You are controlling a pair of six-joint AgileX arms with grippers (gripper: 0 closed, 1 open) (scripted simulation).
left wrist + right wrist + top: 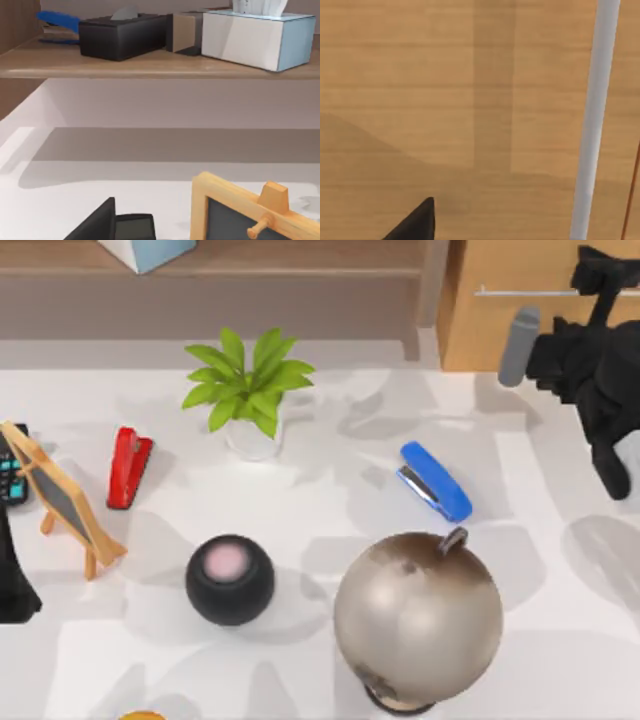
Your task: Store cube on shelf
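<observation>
The cube is out of view. The shelf (250, 260) runs along the back of the table as a light-brown board over a greyish-brown back panel, and the left wrist view shows its board (150, 65) from the front. My right gripper (600, 275) is raised at the back right, close against the orange-wood drawer cabinet (500, 320). The right wrist view faces the cabinet front (445, 100) and its silver handle (595, 125), with a black part of the gripper (415, 225) at the picture's edge. My left arm (15, 590) is parked at the table's left edge.
On the shelf stand a pale blue-white tissue box (252, 37), a black box (120, 35) and a blue stapler (57, 22). On the table are a potted plant (250, 390), red stapler (128, 466), blue stapler (435, 480), globe (418, 615), black speaker (229, 579), small chalkboard (60, 498) and calculator (10, 480).
</observation>
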